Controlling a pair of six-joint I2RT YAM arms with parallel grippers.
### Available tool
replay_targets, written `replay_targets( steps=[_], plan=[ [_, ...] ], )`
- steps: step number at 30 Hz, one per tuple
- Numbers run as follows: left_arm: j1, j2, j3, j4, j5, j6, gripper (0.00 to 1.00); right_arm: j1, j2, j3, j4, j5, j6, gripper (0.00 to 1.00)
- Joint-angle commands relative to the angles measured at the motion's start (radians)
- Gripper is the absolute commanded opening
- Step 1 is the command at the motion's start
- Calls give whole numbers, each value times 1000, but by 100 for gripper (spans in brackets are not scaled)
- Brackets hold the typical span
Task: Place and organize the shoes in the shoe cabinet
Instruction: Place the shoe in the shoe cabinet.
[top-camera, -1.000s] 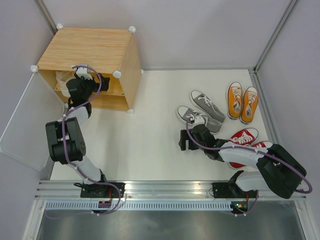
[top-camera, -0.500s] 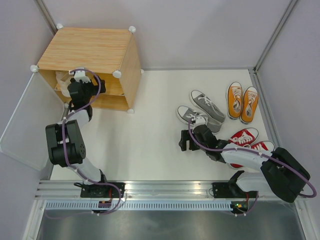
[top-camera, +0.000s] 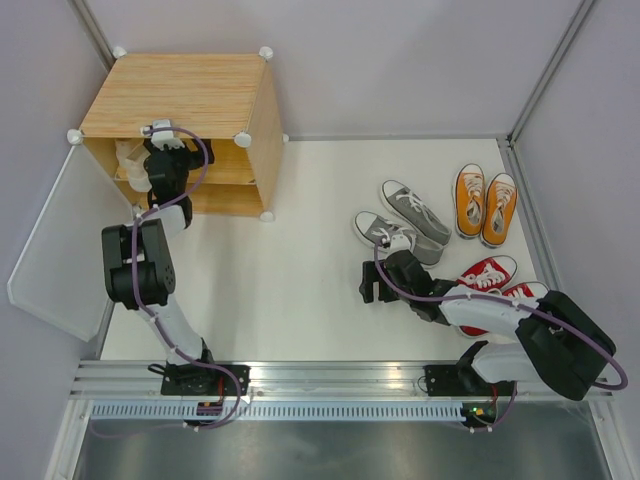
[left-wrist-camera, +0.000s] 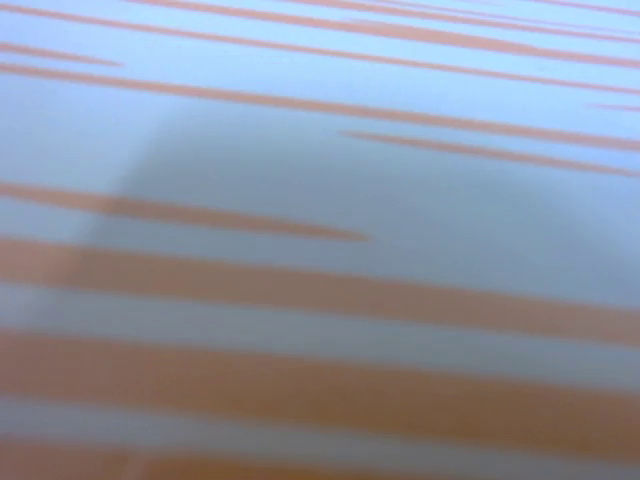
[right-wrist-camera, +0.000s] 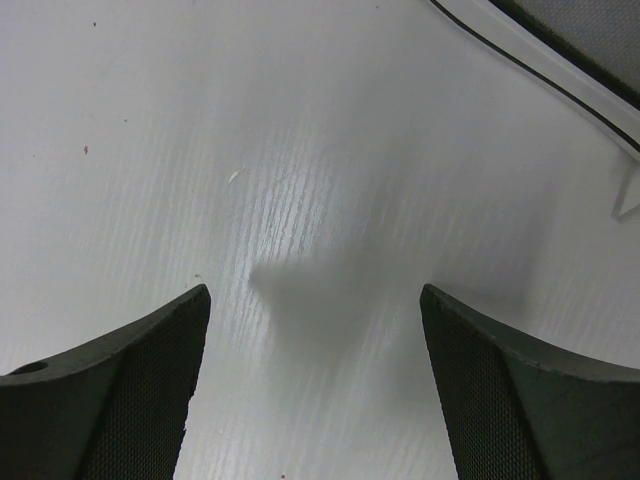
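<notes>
While your left gripper (top-camera: 163, 150) reaches into the upper compartment of the cabinet (top-camera: 190, 95) at the far left, its fingers are hidden under the wooden top. Its wrist camera gives you only blurred wood grain. The jaws stand spread wide, and nothing can be seen between them. You have one cabinet with one shelf (top-camera: 215, 178), and its one white door (top-camera: 55, 250) is swung open to the left.

Pale cream shoes (top-camera: 130, 160) sit on that shelf just left of the gripper, but you cannot count them from here.

Six shoes lie out on the table (top-camera: 300, 250), all on the right side. Two grey shoes (top-camera: 402, 218) lie side by side, angled, nearest the middle. Two orange shoes (top-camera: 485, 205) sit upright together at the far right. Two red shoes (top-camera: 490, 273) lie nearer you, the near one partly covered by the right arm (top-camera: 470, 310).

Your right gripper (top-camera: 371, 287) hangs low over bare table, just near and left of the grey pair. Its two dark fingers are held far apart with only white tabletop between them.
</notes>
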Motion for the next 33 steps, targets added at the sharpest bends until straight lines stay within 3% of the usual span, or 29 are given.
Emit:
replay_targets(
  steps=[1, 9, 13, 20, 24, 33],
  plan=[
    [-22, 75, 33, -100, -35, -47, 98, 0, 22, 27, 0, 27, -11, 89],
    [-24, -32, -85, -33, 141, -84, 98, 0, 12, 23, -1, 30, -13, 89],
    [-28, -137, -134, -88, 207, -87, 96, 0, 2, 18, 2, 13, -8, 89],
    [-33, -286, -189, -234, 203, -44, 96, 4, -40, 0, 8, -6, 0, 89],
    [-38, -445, -299, -276, 131, -18, 96, 6, -72, -8, 8, -12, 3, 89],
    [-32, -753, -356, -597, -268, -13, 92, 9, -135, -26, 3, -18, 14, 89]
  ],
)
